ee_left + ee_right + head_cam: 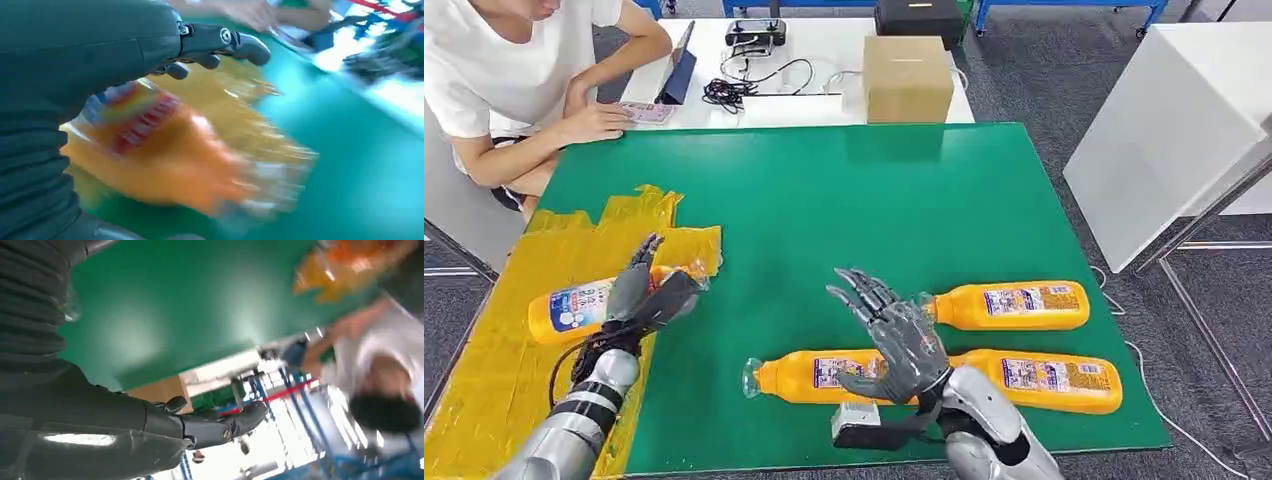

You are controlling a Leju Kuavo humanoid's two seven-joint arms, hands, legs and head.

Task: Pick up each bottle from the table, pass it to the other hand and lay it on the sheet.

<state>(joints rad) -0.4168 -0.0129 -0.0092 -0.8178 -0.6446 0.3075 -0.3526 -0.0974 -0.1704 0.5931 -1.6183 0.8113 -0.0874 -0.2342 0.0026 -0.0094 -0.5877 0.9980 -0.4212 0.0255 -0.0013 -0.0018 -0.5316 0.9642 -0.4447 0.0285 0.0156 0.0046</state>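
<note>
One bottle (574, 310) is seen lying on the yellow sheet (494, 370) beneath the left hand (646, 295) (fingers spread, nothing gripped); the right hand (894, 340) is splayed, empty

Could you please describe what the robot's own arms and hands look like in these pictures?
Both arms are silver metal with black bands near the wrist. The left robot hand and right robot hand are dark grey with slender jointed fingers. Black cables loop beside the left wrist; wrist views show grey ribbed covers.
</note>
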